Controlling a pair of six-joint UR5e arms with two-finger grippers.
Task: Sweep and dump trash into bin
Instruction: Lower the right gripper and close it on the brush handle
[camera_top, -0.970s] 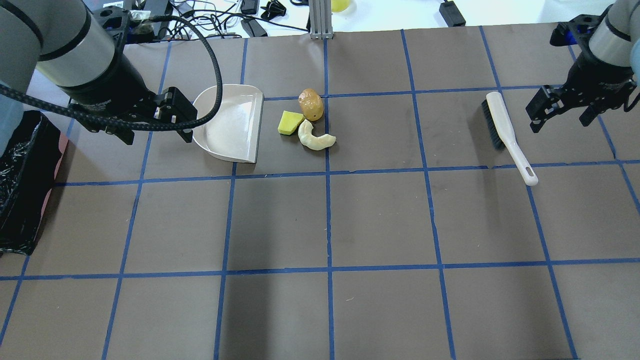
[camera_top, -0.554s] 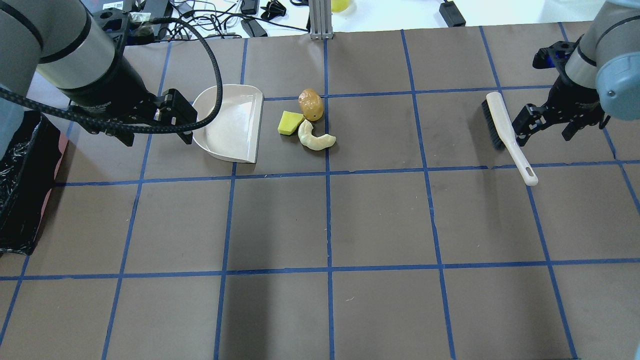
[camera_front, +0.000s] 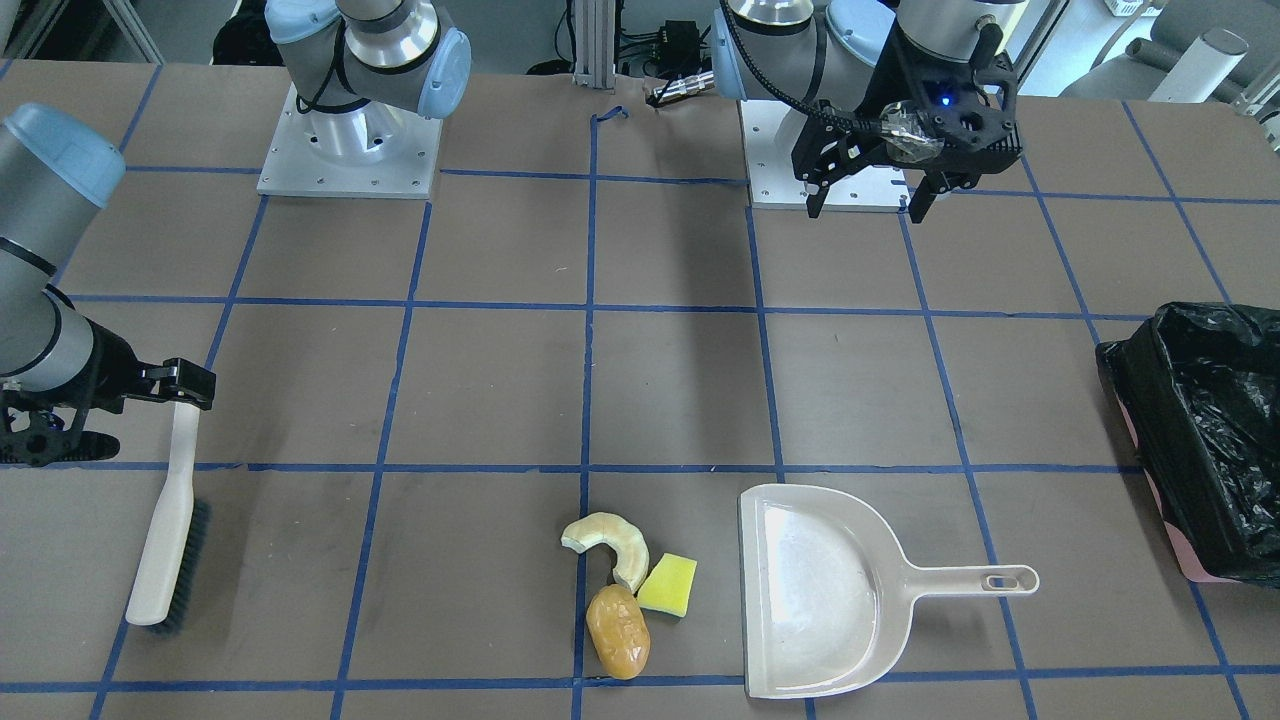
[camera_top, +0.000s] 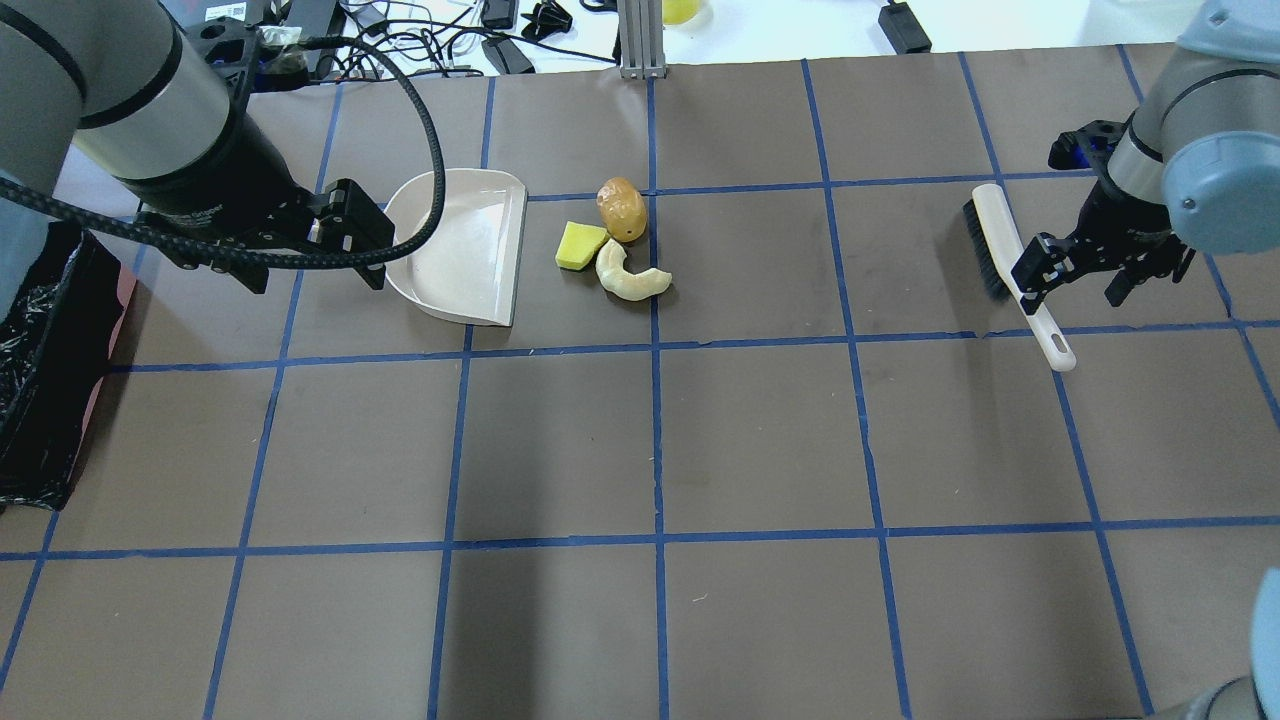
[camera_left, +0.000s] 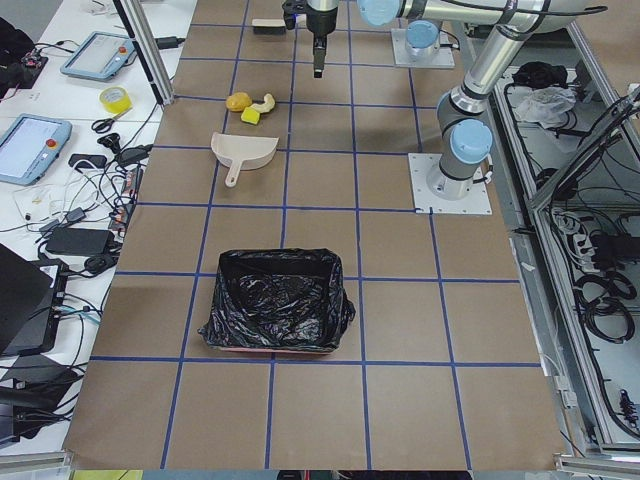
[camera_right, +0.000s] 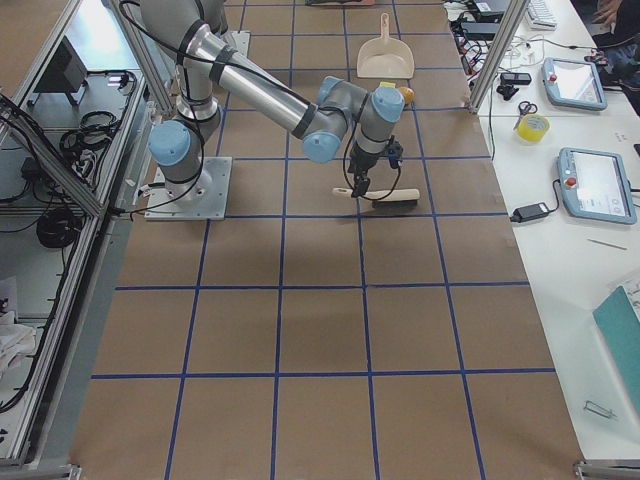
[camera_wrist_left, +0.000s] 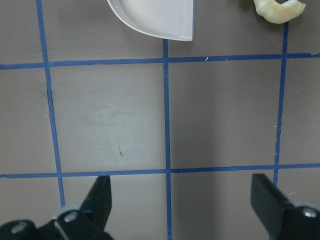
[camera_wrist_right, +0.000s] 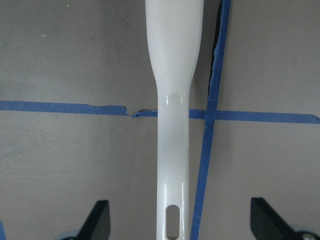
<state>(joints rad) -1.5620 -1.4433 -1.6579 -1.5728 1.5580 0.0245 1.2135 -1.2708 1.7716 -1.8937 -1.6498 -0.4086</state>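
Overhead exterior view takes in a brown table (camera_top: 760, 440) gridded with blue tape, a cable-strewn white desk (camera_top: 780, 30) beyond its far edge, and the black-lined pink bin (camera_front: 1140, 400) at the robot's left end. The left gripper (camera_top: 315, 278) hangs spread wide and empty near the beige dustpan (camera_top: 460, 250), while the right gripper (camera_top: 1070, 292), equally wide, straddles the handle of the white brush (camera_top: 1010, 265) without touching it. The trash, a crescent slice (camera_top: 630, 278), yellow wedge (camera_top: 580, 245) and tan lump (camera_top: 622, 208), clusters just beside the dustpan's open edge.
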